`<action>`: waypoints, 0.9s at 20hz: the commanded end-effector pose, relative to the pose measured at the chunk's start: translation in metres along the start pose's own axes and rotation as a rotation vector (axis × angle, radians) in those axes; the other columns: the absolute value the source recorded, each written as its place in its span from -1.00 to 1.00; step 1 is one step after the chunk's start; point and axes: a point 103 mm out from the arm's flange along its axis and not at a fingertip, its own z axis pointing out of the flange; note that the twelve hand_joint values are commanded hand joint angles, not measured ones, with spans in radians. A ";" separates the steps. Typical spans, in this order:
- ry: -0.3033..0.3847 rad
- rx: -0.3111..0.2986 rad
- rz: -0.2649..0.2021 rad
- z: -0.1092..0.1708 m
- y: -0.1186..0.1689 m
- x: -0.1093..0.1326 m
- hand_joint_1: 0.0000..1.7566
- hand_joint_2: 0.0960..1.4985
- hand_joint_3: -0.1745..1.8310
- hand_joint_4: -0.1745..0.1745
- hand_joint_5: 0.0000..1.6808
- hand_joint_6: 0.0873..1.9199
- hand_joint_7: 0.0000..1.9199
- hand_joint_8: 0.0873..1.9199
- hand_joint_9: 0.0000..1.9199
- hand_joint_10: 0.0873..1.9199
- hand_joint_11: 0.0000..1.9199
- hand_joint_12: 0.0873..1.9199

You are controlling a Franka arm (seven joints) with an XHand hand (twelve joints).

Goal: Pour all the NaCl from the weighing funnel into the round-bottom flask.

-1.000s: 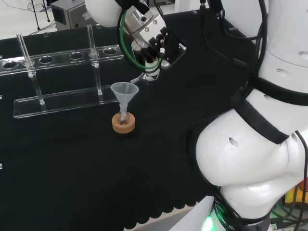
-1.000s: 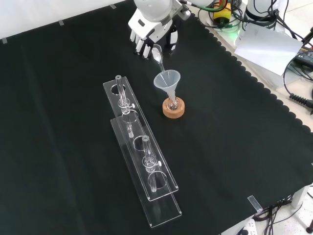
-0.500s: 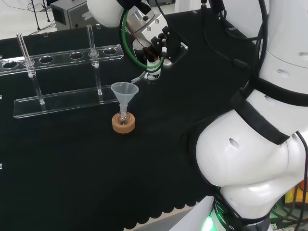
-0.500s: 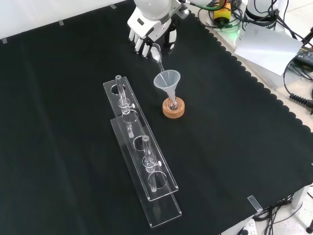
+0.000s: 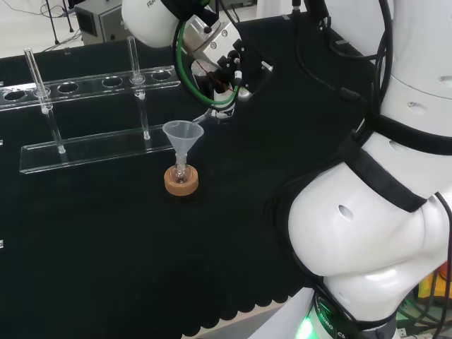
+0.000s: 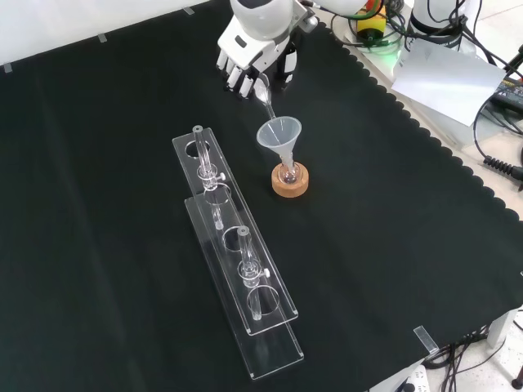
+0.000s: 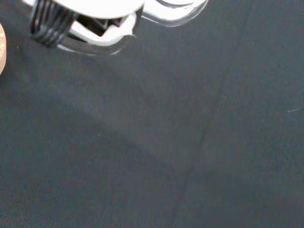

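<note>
my hand (image 6: 249,57), fingers grasping the weighing funnel (image 6: 263,90), has tilted a little further above the plastic funnel (image 6: 280,133); pouring into the round-bottom flask (image 6: 288,173) looks unfinished.

Tilted weighing funnel (image 6: 263,90) above funnel-topped round-bottom flask (image 6: 288,173)

One hand (image 6: 249,59). One clear weighing funnel (image 6: 263,90) in its fingers. Just below it, one plastic funnel (image 6: 280,135), one small round-bottom flask (image 6: 287,173) and one cork ring (image 6: 291,183). Farther from the hand, one clear rack (image 6: 234,257) with two glass tubes (image 6: 201,155).
</note>
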 end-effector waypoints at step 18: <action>-0.137 -0.002 0.003 -0.007 0.001 0.011 0.26 -0.26 0.00 1.00 0.39 -0.07 -0.14 -0.46 0.18 -0.84 -0.01 -0.03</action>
